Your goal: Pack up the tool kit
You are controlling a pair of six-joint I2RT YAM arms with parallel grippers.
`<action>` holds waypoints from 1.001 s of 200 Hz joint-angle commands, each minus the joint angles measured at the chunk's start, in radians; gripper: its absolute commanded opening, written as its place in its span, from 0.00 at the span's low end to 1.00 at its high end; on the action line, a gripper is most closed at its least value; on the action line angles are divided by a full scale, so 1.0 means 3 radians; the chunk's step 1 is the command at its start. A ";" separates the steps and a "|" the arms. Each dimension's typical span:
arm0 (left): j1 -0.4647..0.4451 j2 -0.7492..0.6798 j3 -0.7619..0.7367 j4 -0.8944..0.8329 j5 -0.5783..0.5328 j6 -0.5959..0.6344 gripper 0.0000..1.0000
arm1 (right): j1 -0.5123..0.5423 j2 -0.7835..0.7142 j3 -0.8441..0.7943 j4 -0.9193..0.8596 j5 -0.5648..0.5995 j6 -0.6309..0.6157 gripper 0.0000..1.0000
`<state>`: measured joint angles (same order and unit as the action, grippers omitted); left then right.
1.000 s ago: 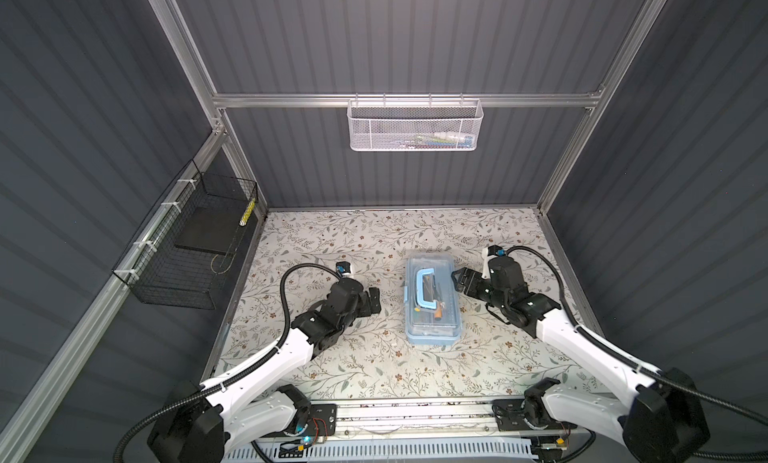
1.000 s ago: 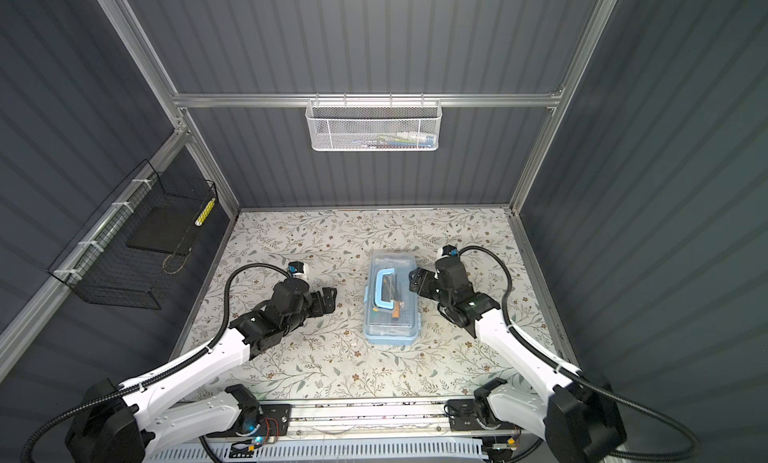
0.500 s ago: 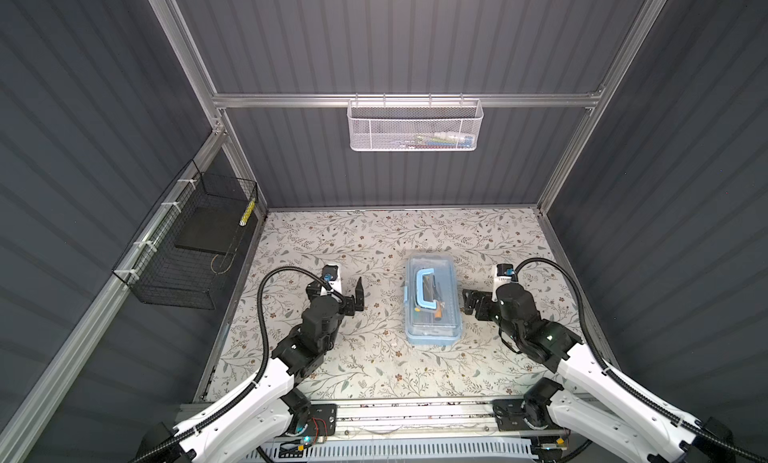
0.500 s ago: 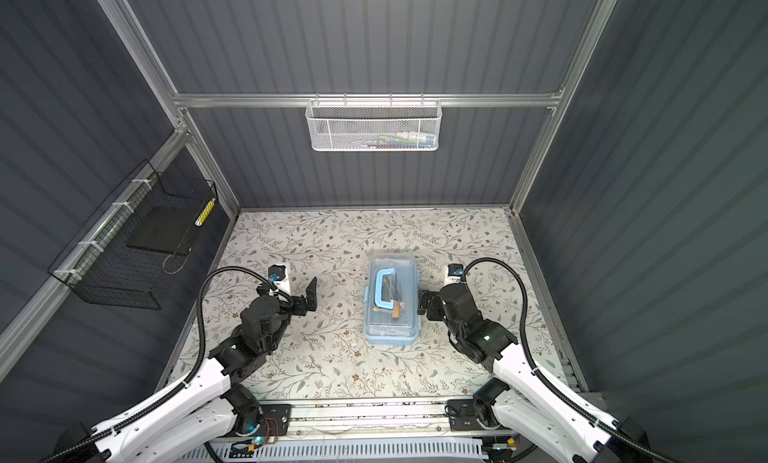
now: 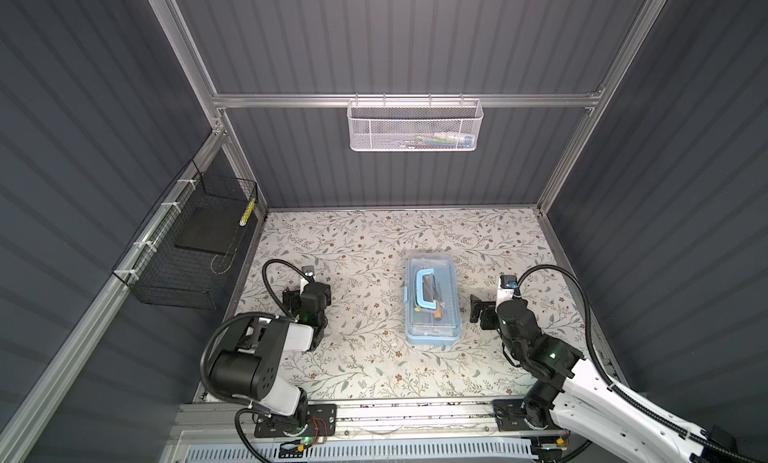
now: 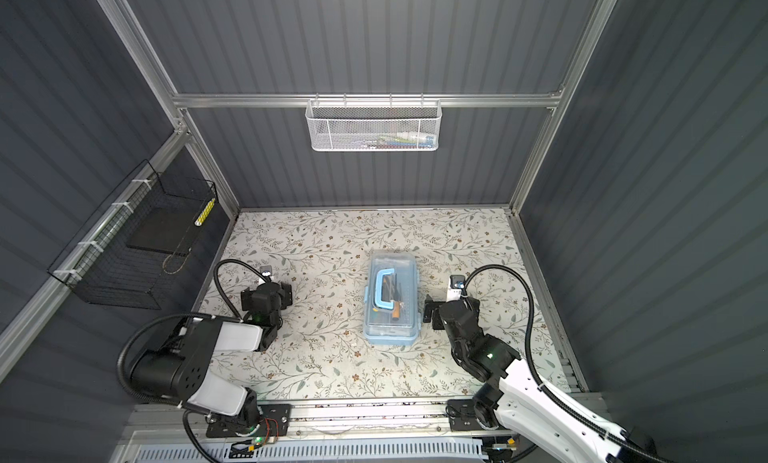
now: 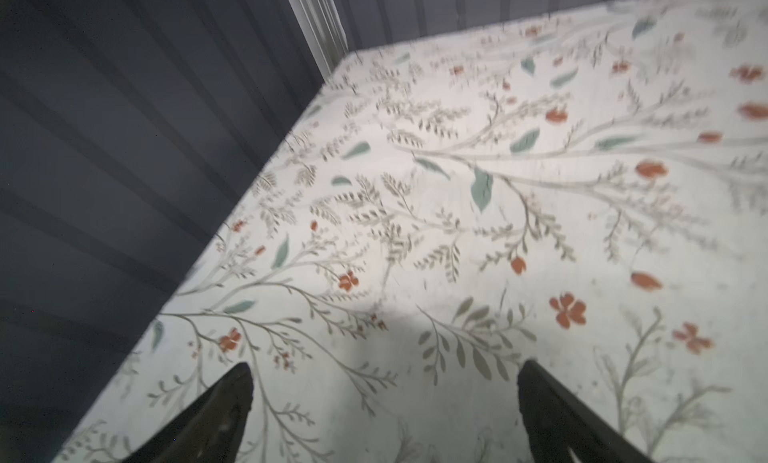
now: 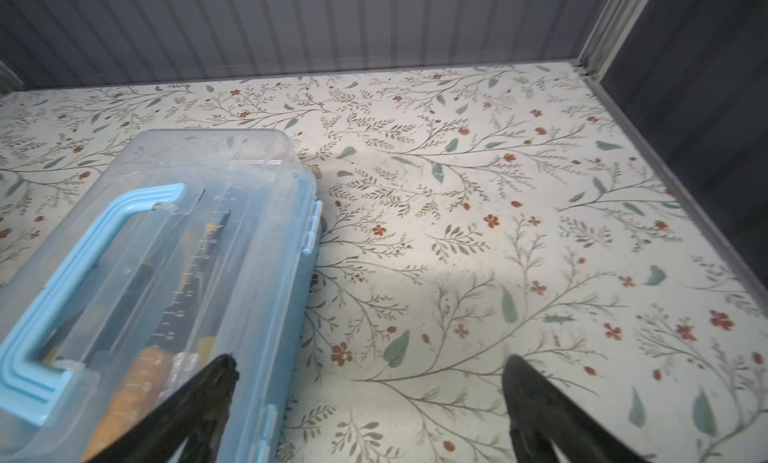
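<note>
The tool kit box [image 5: 433,301] is seen near the middle of the floral tabletop [image 5: 365,240] in both top views. It lies flat, with its clear lid down and its blue handle [image 8: 141,199] folded on top. Tools are made out through the lid, among them an orange-handled tool [image 8: 137,382] (the rest are too dim to be named).

The right hand [image 8: 370,369] is held just beside the box on its right, fingers spread wide with nothing between them. In the right wrist view one fingertip is seen in front of the box's near corner, but it is not touching the box.

The left hand [image 7: 384,382] is held well apart from the box on the left, low over bare tabletop, likewise spread wide and empty.

A white mesh basket [image 5: 415,126] is hung on the back wall, and a black wire basket [image 5: 187,249] on the left wall.
</note>
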<state>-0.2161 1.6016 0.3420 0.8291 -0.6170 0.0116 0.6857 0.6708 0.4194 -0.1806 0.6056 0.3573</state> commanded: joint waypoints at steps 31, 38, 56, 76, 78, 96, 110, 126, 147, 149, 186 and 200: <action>0.0310 0.0282 0.0311 0.0315 0.0603 -0.0201 1.00 | -0.0931 -0.0228 -0.0352 0.0893 0.0498 -0.0677 0.99; 0.0367 0.0426 0.0304 0.0643 0.0633 -0.0138 1.00 | -0.1108 -0.0107 -0.0393 0.1083 0.0468 -0.0728 0.99; 0.0373 0.0370 0.0344 0.0422 0.0638 -0.0187 1.00 | -0.1616 0.0394 -0.0525 0.1716 0.0079 -0.0643 0.99; 0.0373 0.0349 0.0368 0.0331 0.0642 -0.0196 1.00 | -0.2003 0.1227 -0.0639 0.2744 -0.0261 -0.0570 0.99; 0.0373 0.0369 0.0354 0.0394 0.0643 -0.0185 1.00 | -0.2018 0.1305 -0.0637 0.2840 -0.0260 -0.0582 0.99; 0.0373 0.0350 0.0373 0.0316 0.0640 -0.0195 1.00 | -0.2076 0.1910 -0.0489 0.3426 -0.0418 -0.0821 0.99; 0.0373 0.0394 0.0346 0.0476 0.0646 -0.0163 1.00 | -0.2140 0.2371 -0.0395 0.3800 -0.0753 -0.1000 0.99; 0.0373 0.0370 0.0362 0.0387 0.0642 -0.0183 1.00 | -0.2297 0.2558 -0.0358 0.3830 -0.1238 -0.0972 0.99; 0.0373 0.0388 0.0353 0.0443 0.0646 -0.0172 1.00 | -0.2383 0.2661 -0.0462 0.4185 -0.1368 -0.0932 0.99; 0.0373 0.0384 0.0353 0.0435 0.0649 -0.0178 1.00 | -0.2383 0.2647 -0.0448 0.4136 -0.1375 -0.0931 0.99; 0.0371 0.0383 0.0353 0.0427 0.0642 -0.0178 1.00 | -0.2373 0.2636 -0.0380 0.3985 -0.1319 -0.0915 0.99; 0.0373 0.0383 0.0353 0.0431 0.0646 -0.0177 1.00 | -0.2355 0.2619 -0.0395 0.3990 -0.1291 -0.0923 0.99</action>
<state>-0.1097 1.7149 0.4385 0.9535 -0.4248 -0.0345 -0.0269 1.4609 0.2977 0.9649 0.2272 0.0933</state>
